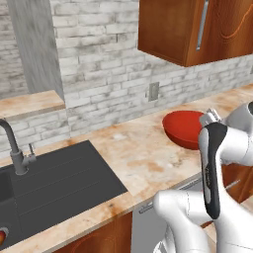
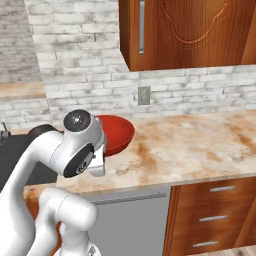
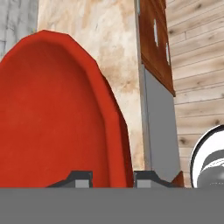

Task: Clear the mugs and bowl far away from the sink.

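Note:
The glossy red bowl [image 1: 184, 129] is over the marble counter [image 1: 133, 158], right of the black sink [image 1: 64, 178] with its dark gooseneck tap [image 1: 12, 143]. In the hand view my gripper [image 3: 114, 179] is shut on the bowl [image 3: 52, 122], one fingertip [image 3: 78, 178] inside the rim and the other outside it. In the right base view my arm's wrist hides the bowl's [image 2: 119, 132] left part and the fingers. Whether the bowl rests on the counter or hangs just above it I cannot tell. The mugs are out of view.
A wooden wall cabinet [image 2: 190, 32] hangs above the counter's right stretch [image 2: 200, 145]. A wall outlet [image 2: 144, 95] sits on the brick backsplash. Below the counter are a grey dishwasher front [image 2: 135, 220] and wooden drawers [image 2: 215, 210]. A small orange-red thing [image 1: 2, 237] shows in the sink basin.

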